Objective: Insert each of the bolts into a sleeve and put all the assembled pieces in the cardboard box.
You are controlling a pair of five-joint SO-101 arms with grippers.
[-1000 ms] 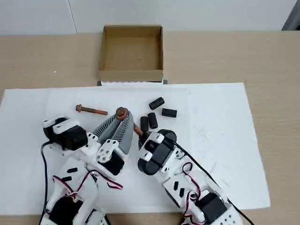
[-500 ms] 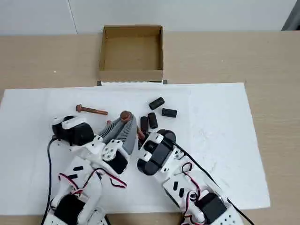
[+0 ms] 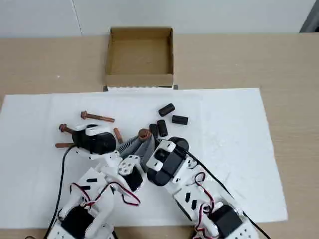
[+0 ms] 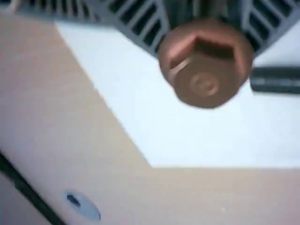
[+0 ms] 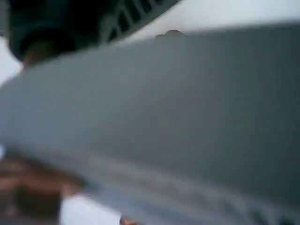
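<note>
My left gripper point(image 3: 143, 138) is shut on a copper bolt point(image 3: 144, 133). The bolt's hexagonal head point(image 4: 204, 63) faces the left wrist camera between the grey ribbed fingers point(image 4: 131, 18). The right arm point(image 3: 167, 159) sits right beside it, its wrist covering its own gripper. A grey surface point(image 5: 178, 117) lies very close across the right wrist view. Two black sleeves point(image 3: 153, 131) point(image 3: 162, 127) lie just beyond both grippers, and two more point(image 3: 166, 109) point(image 3: 180, 119) lie farther back. Loose bolts point(image 3: 97, 117) point(image 3: 65, 128) point(image 3: 118, 135) rest on the white sheet to the left. The open cardboard box point(image 3: 139, 79) stands at the back.
The white paper sheet point(image 3: 234, 129) covers the near part of the wooden table. Another bolt point(image 3: 64, 145) lies beside the left arm's wrist. The sheet to the right of the sleeves holds nothing.
The left arm has swung to the right with the bolt, bringing it up against the right arm's gripper. Bolts that it hid at the left now show.
</note>
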